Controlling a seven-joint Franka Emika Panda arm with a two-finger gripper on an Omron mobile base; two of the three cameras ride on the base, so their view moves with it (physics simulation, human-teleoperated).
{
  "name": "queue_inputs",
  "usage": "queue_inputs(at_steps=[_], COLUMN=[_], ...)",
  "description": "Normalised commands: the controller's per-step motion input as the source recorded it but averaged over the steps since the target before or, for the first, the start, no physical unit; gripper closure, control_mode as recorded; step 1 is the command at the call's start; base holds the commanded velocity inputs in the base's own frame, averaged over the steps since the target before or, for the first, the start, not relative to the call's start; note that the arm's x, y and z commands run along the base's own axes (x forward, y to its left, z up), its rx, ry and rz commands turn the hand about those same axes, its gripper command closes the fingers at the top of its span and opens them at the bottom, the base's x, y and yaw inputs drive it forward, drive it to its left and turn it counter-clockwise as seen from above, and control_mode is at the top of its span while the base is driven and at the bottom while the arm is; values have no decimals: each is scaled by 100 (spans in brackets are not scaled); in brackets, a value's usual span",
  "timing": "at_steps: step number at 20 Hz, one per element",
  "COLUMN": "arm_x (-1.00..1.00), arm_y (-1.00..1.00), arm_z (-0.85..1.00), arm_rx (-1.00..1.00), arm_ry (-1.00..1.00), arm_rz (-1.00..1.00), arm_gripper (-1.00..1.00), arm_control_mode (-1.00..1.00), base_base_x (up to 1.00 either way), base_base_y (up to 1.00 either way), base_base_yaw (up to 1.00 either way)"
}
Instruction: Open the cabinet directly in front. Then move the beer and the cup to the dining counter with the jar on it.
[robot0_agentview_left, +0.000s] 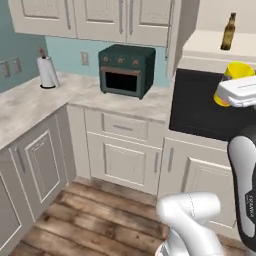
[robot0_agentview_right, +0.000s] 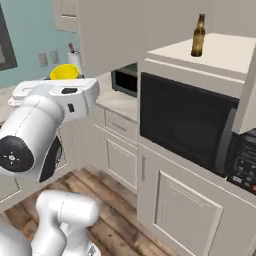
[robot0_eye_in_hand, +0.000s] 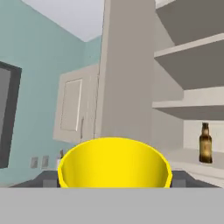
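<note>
The tool (robot0_eye_in_hand: 113, 181) holds the cup (robot0_eye_in_hand: 114, 162) between wide-set fingers, the yellow rim sitting right at its front and filling the low middle of the hand view. From the left base view the cup (robot0_agentview_left: 234, 81) peeks out just behind the white hand; from the right base view it (robot0_agentview_right: 64, 72) sits just above that hand. Carrying it mouth-up looks sensible, since it keeps the grip square across the tapered wall.

The cabinet (robot0_eye_in_hand: 192, 65) stands open ahead and to the side of the tool, its shelves bare except for the beer (robot0_eye_in_hand: 205, 143), upright on the lowest shelf, well apart from the cup. That bottle (robot0_agentview_left: 228, 31) appears untouched, so 1 of 2 items is in hand and the other waits.

An opened door panel (robot0_eye_in_hand: 124, 78) rises close ahead of the tool, an edge to clear when swinging away. Open room lies toward the teal wall (robot0_eye_in_hand: 39, 74). The dining counter and jar cannot be placed from here.
</note>
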Motion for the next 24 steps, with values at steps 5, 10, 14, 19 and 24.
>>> queue_inputs(at_steps=[5, 10, 14, 19, 24], arm_x=[0, 0, 0, 0, 0], arm_y=[0, 0, 0, 0, 0], arm_z=[0, 0, 0, 0, 0], arm_rx=[0, 0, 0, 0, 0], arm_ry=[0, 0, 0, 0, 0], arm_rz=[0, 0, 0, 0, 0], arm_gripper=[100, 100, 100, 100, 100], arm_control_mode=[100, 100, 100, 100, 100], base_base_x=[-14, -1, 0, 0, 1], base_base_y=[8, 1, 0, 0, 1], base_base_yaw=[93, 100, 100, 92, 89])
